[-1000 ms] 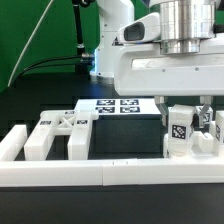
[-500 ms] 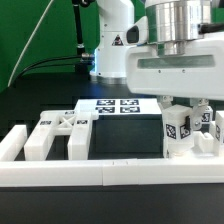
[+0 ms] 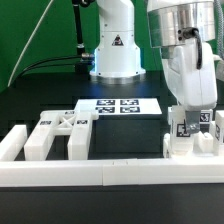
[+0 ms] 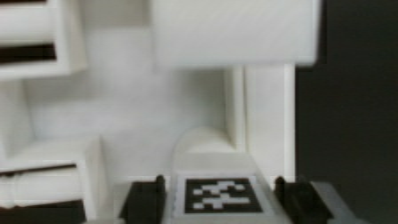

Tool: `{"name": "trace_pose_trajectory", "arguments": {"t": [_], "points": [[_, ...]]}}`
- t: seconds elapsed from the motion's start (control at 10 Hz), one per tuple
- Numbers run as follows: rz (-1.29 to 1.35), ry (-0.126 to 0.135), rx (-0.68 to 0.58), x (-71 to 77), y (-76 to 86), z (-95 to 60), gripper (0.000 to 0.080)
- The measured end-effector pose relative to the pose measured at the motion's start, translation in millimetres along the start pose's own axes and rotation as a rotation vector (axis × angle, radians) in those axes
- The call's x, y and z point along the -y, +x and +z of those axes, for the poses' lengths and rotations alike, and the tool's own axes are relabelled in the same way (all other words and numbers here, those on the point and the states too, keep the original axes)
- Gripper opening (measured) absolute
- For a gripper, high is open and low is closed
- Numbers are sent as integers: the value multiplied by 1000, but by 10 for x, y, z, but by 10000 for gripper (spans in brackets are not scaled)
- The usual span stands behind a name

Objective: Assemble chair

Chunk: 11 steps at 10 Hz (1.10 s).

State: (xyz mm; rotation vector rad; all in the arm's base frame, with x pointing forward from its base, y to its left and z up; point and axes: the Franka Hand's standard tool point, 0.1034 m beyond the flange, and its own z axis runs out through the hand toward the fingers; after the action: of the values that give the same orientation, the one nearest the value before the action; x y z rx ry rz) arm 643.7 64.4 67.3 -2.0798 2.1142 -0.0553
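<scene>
Several white chair pieces lie inside the rail. A barred group (image 3: 55, 137) sits at the exterior view's left and a cluster of blocks (image 3: 205, 140) at its right. A small upright tagged block (image 3: 182, 128) stands in that right cluster. My gripper (image 3: 189, 118) hangs straight down over this block. In the wrist view the block (image 4: 217, 150) lies between my two dark fingers (image 4: 153, 198), with one pressed against each side. The gripper (image 4: 222, 196) is closed on it, and white frame parts (image 4: 71, 130) lie beside it.
The long low white border rail (image 3: 100, 175) runs along the front and turns back at the exterior view's left. The marker board (image 3: 120, 106) lies flat behind the pieces. The arm's base (image 3: 115, 50) stands at the back, with cables to its left.
The wrist has turned about its vertical axis, so the wide gripper body now shows its narrow side. It shifted slightly toward the exterior view's right. The tagged block has stayed in place.
</scene>
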Motion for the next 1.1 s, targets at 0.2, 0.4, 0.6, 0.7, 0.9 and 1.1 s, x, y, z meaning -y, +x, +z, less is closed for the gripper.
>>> {"name": "trace_pose_trajectory", "arguments": {"t": [0.2, 0.4, 0.6, 0.7, 0.9, 1.1], "points": [[-218, -14, 1, 29, -11, -42, 513], [-539, -9, 1, 27, -1, -72, 620], [-734, -3, -7, -59, 39, -100, 641], [-780, -5, -7, -61, 44, -95, 648], [-980, -13, -19, -51, 65, -93, 649], [-1222, -21, -60, 18, 72, -104, 649]]}}
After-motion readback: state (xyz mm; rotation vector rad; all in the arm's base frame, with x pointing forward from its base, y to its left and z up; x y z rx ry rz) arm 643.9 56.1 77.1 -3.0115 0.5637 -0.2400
